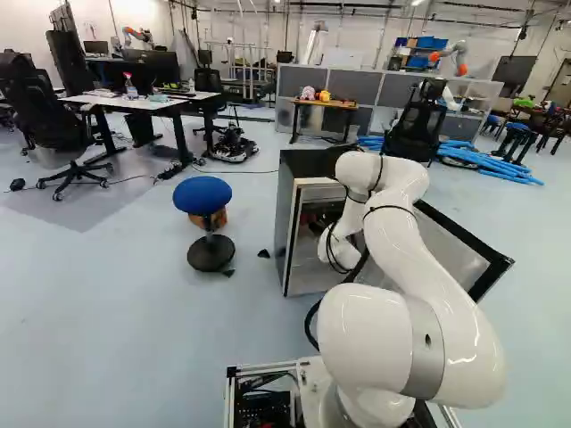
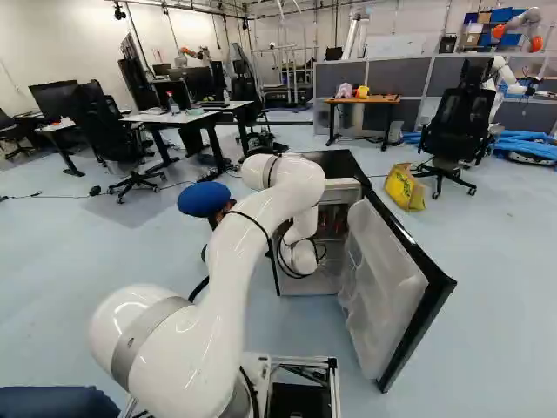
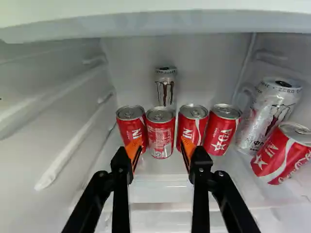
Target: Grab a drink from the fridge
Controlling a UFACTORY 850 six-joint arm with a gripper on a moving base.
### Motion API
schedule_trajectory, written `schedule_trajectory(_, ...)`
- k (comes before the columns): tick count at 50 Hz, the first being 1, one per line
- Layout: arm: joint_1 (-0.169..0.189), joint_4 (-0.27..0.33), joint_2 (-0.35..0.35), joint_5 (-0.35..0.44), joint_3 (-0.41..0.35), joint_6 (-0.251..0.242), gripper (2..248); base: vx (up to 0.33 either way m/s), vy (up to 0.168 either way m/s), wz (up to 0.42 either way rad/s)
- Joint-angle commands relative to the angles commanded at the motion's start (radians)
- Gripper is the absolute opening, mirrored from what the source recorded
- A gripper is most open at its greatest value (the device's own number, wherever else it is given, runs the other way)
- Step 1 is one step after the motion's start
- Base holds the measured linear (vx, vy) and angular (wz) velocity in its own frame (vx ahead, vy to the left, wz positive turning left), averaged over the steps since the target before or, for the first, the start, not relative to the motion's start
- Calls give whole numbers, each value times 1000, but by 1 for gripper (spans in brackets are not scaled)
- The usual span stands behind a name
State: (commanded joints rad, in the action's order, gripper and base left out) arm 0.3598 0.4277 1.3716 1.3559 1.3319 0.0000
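A glossy white jointed arm [image 1: 410, 348] is standing nearest the base cameras, its far end reaching into a black, box-shaped fridge [image 2: 339, 164] at twelve o'clock from its foot. The fridge's black-edged door with a pale inner lining [image 2: 383, 279] is hanging wide open towards one o'clock. In the wrist view, the black two-fingered gripper with orange pads [image 3: 160, 147] is pointing inside, its jaws standing well apart and clamping nothing. Taking straight ahead of it as twelve o'clock, four short red metal cans are standing upright in a row on the pale shelf: the first red can [image 3: 130, 127] is sitting at eleven o'clock, the second red can [image 3: 161, 132] is facing the gap between the fingers at twelve, and the third red can [image 3: 193, 124] and fourth red can [image 3: 222, 128] are following towards one. Contact between pads and cans cannot be told. A slim silver cylindrical can [image 3: 165, 87] is standing behind the row at twelve. At two o'clock, a large silver cylindrical can [image 3: 272, 116] is resting beside another red metal can [image 3: 284, 153]. Outside, a round blue-seated stool [image 1: 203, 194] is standing at eleven o'clock from the arm's foot, and a yellow bag [image 2: 405, 187] is lying beyond the fridge towards one.
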Motion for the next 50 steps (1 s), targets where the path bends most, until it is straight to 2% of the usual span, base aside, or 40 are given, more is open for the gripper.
schedule_trajectory(50, -11, 0, 40, 0, 78, 0, 134, 0, 0, 0)
